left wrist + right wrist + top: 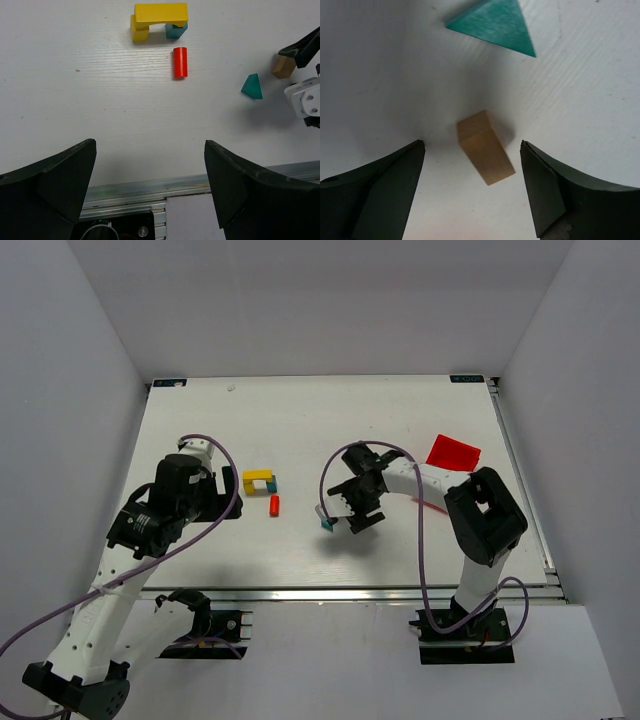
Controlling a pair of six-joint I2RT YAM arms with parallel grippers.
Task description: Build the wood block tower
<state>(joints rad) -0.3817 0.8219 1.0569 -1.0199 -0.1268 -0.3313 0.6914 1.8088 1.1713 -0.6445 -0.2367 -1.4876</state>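
Right gripper [472, 144]: jaws apart, straddling tan block [485, 155].
Teal triangle [495, 25]: eight o'clock of tan block.
Left gripper [150, 145]: jaws spread wide.

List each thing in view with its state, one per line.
Yellow arch, resting across yellow block and teal cube.
Red cylinder, lying on its side, loose.
Teal triangle, loose on the table.
Left hand, open, empty.
Right hand, open, empty.
Tan block, loose between right hand's fingers, untouched.
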